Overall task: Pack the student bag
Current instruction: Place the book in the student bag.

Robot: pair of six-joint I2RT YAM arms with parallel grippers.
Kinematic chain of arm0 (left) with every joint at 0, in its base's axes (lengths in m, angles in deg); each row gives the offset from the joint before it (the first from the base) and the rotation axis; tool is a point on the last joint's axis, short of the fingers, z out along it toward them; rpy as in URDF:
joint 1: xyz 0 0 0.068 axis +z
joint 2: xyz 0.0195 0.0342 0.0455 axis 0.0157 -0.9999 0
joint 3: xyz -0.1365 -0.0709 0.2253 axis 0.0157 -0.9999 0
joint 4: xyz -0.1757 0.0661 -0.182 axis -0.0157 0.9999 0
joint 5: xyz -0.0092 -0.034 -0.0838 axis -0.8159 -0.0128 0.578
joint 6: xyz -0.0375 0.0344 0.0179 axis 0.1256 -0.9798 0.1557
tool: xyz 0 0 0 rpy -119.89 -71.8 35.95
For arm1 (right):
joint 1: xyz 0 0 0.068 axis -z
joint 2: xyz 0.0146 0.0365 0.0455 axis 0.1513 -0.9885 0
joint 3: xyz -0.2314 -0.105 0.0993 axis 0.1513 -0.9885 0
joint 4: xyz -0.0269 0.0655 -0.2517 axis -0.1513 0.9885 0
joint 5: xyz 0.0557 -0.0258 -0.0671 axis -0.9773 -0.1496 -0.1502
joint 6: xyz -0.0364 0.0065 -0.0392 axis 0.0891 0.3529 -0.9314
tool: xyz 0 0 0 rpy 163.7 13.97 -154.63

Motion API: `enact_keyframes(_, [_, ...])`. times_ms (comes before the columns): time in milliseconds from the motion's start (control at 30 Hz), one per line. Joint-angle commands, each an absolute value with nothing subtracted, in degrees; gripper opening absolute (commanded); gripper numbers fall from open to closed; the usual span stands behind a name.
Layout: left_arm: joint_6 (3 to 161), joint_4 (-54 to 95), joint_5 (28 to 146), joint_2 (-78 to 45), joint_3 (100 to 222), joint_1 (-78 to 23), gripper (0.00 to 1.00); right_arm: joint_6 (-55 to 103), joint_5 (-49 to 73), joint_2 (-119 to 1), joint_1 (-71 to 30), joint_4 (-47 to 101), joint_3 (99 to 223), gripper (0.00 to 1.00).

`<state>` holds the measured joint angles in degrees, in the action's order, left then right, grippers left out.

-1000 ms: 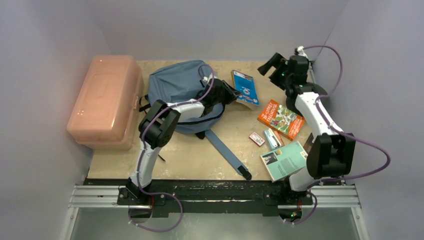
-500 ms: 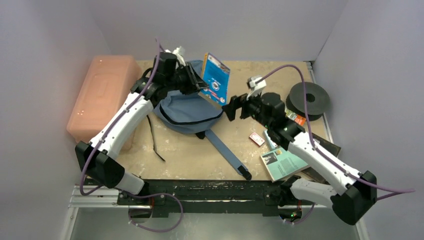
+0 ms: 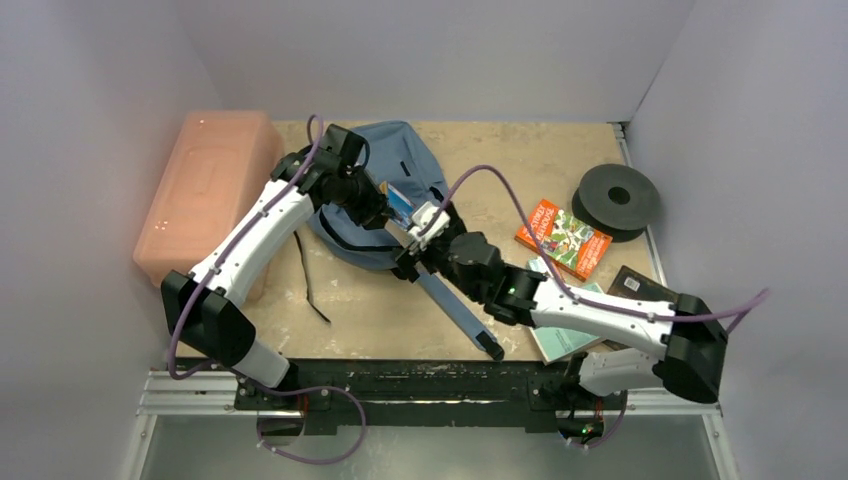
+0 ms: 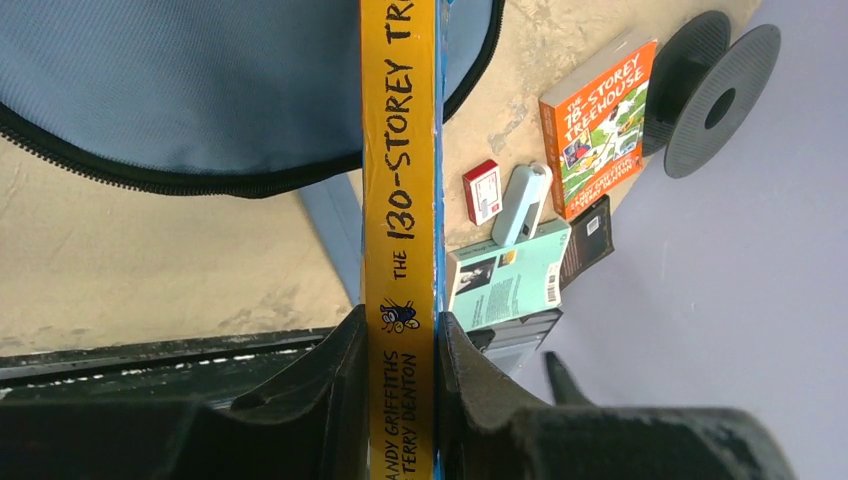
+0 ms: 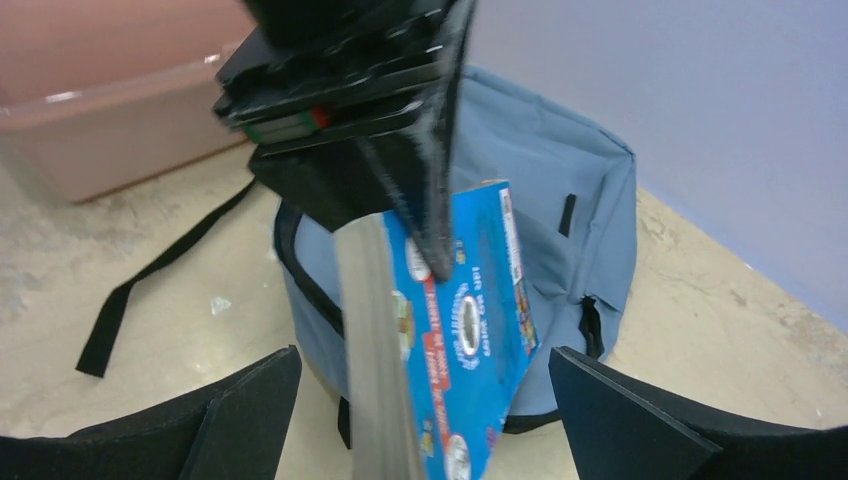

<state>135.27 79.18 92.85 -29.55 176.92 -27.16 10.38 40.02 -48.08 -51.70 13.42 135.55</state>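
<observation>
student bag (image 3: 395, 150) under the blue book (image 5: 465, 340) — higher now, tight in the left claw (image 4: 400, 330) — right claw (image 5: 425, 395) agape, nearer

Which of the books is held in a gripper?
The blue book with the yellow spine, clamped by the left gripper over the student bag. The orange book and the teal book lie flat on the table.

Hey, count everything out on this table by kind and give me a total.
Backpack: 1
Pink box: 1
Black spool: 1
Books: 3 (blue book in left claw, orange book, teal book)
Small red box: 1
Small white device: 1
Dark flat item, kind unclear: 1
Total: 9
</observation>
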Motion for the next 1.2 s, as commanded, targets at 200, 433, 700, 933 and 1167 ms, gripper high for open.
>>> enact_keyframes(200, [140.5,79.2,96.6,-25.8,177.6,-27.2,0.0,-0.3,67.9,-61.2,-59.5,1.8,142.2,0.94])
enact_keyframes(433, [139.9,76.1,95.3,-23.6,175.4,-27.2,0.0,-9.7,80.8,-67.8,-60.9,-5.1,143.2,0.32])
enact_keyframes(700, [107.1,69.7,89.9,-18.0,178.2,-26.8,0.69,15.4,76.2,-55.0,-54.6,7.0,137.2,0.0])
enact_keyframes(933, [78.4,49.7,88.2,-5.5,158.4,-27.0,0.81,44.4,54.1,-36.7,-30.7,27.5,132.6,0.0])
enact_keyframes(1167, [46.0,60.5,88.9,-22.6,163.7,-36.6,0.89,43.4,48.9,-30.2,-26.7,32.8,133.9,0.0])
